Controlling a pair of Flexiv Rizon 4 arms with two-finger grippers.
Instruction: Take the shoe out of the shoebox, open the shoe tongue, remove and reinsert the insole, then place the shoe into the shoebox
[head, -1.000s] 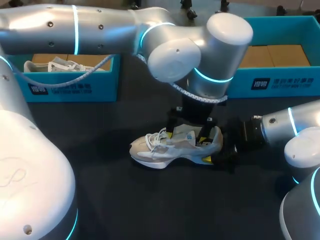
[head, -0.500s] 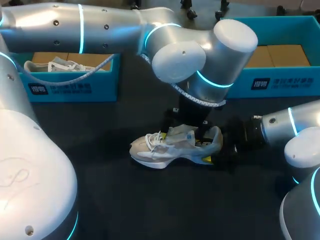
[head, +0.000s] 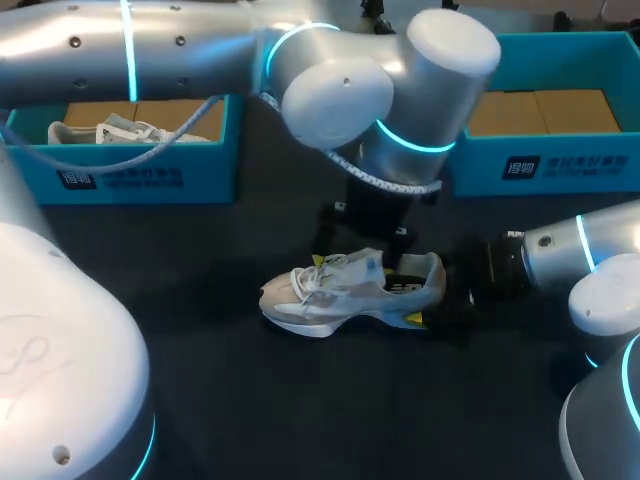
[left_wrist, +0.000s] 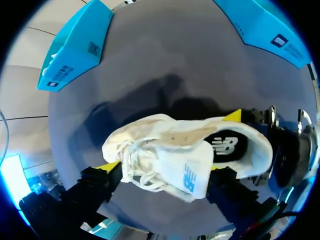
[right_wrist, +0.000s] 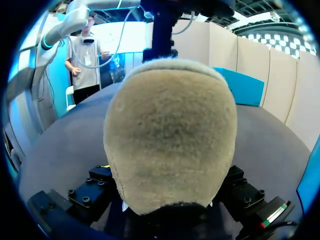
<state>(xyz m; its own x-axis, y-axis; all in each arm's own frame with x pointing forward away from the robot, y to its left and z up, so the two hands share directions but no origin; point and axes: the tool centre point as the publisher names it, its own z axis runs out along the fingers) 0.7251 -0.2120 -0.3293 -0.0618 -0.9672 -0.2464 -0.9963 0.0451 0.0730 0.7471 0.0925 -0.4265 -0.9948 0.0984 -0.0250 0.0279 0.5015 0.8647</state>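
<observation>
White shoe (head: 340, 295): out of either box, on its sole on the black table (head: 250, 400), toe toward my left arm's side.

Right gripper (head: 445, 295): clamped on the heel from both sides.

Left gripper (left_wrist: 162, 172): above the laces, fingers spread wide, straddling the raised tongue (left_wrist: 192, 172) without a pinch that I can see.

Insole (left_wrist: 227, 145): dark, in place, showing behind the tongue.

Step in hand, by my judgement: opening the tongue.

Handling notes: the heel clamp should stay firm so the shoe cannot slide or tip. Draw the tongue up and toward the toe, not sideways. Loose laces may snag a fingertip. Uncover the insole's heel end before reaching in.
</observation>
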